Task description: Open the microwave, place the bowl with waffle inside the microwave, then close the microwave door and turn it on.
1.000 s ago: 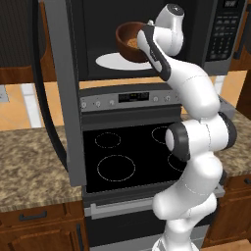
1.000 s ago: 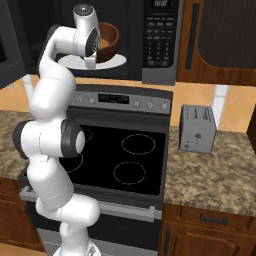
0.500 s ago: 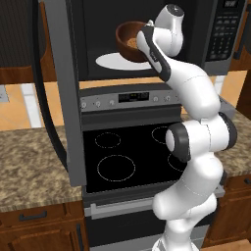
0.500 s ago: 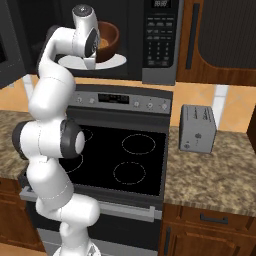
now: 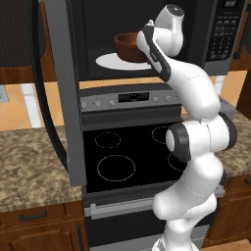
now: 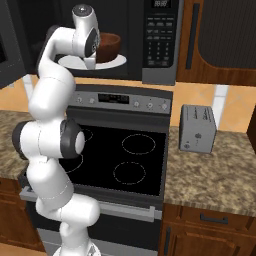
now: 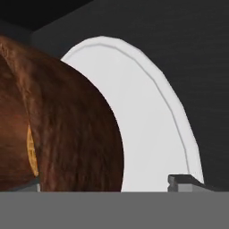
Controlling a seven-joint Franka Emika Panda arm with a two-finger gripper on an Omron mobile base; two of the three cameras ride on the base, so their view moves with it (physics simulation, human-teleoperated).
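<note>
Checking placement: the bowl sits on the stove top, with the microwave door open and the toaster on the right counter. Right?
Not quite. The bowl sits on the white turntable inside the microwave, not on the stove, as both base views show. The rest holds.

Black stove (image 6: 125,155), grey toaster (image 6: 197,128) (on granite counter (image 6: 215,175))

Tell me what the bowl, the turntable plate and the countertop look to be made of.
Bowl: looks like wood, dark brown and matte, with streaky grain on its outer wall.
Turntable plate: smooth plain white with a raised rim line, possibly ceramic or opaque glass; the render leaves that open.
Countertop: speckled brown and grey, like polished granite, though it could be laminate.
</note>
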